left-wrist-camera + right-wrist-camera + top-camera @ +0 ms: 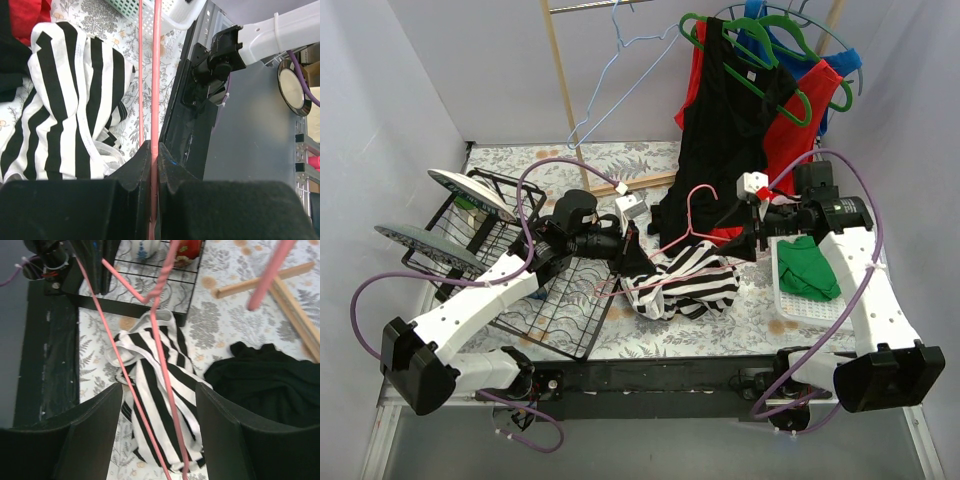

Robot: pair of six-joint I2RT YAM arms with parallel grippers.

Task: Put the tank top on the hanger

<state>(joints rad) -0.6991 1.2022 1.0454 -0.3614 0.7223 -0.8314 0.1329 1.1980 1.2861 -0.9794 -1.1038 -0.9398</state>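
Observation:
The striped black-and-white tank top (685, 283) lies crumpled on the floral table between the arms; it also shows in the left wrist view (65, 105) and the right wrist view (160, 405). The pale pink hanger (692, 232) is held above it, hook up. My left gripper (623, 252) is shut on the hanger's left end; its pink wire (155, 75) runs out from between the pads. My right gripper (748, 243) is open at the hanger's right end, with both pink wires (165, 365) passing between its fingers (95, 430) without touching.
A black wire rack (555, 305) with plates stands at left. A white basket with green cloth (807, 275) sits at right. Black (725, 130) and red tops on green hangers and a light blue hanger (620, 60) hang from a wooden stand (565, 90) behind.

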